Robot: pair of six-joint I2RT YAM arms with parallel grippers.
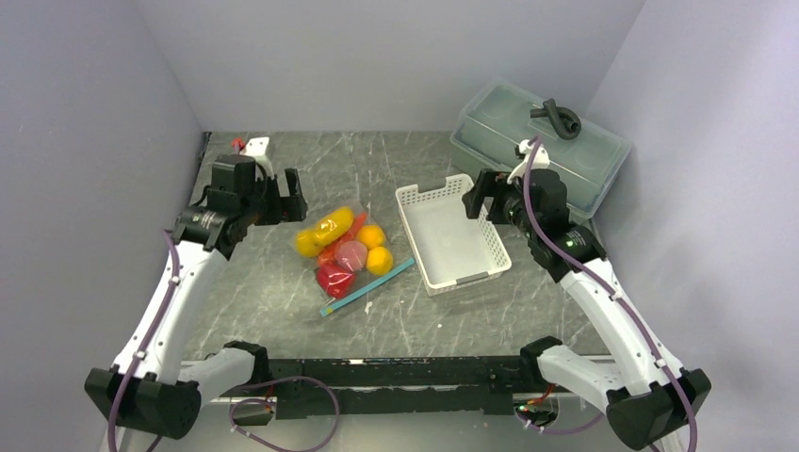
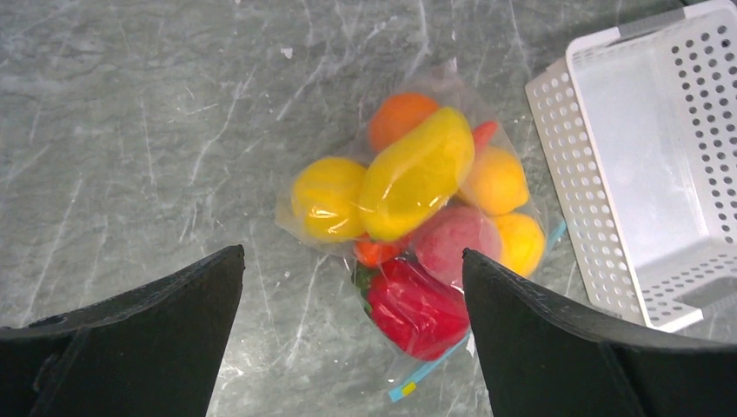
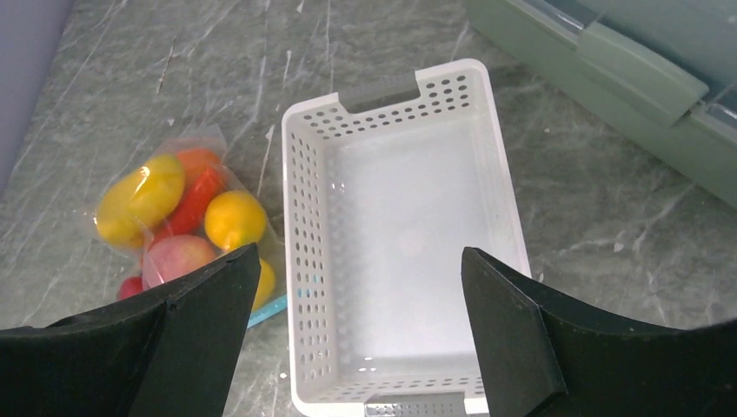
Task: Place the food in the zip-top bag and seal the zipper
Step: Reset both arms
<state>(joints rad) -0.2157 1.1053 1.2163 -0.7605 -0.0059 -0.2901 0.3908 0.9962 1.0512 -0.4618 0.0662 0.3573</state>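
Left gripper (image 1: 283,200): jaws spread wide, nothing between them, hanging above the table (image 1: 273,311) just left of the bag (image 1: 344,247) and not touching it. Right gripper (image 1: 482,200): also wide open and empty, poised over the far end of the white basket (image 1: 411,235), which holds nothing. Food (image 2: 415,174) all appears to be inside the clear bag: yellow, orange, pinkish and red pieces bunched under the plastic, none loose on the table or in the basket. Bag lies flat between the left gripper and the basket, its right side near the basket's wall. Zipper (image 1: 369,285) runs along the bag's near-right edge as a straight teal strip; no view shows whether it is pressed shut along its whole length. Judgement: loading looks finished, so the step in hand is the seal, to be checked. The next move is for both open grippers to stay clear of the bag and leave it lying as it is. The floppy plastic, with food bulging close behind the strip, may slide or buckle if touched.
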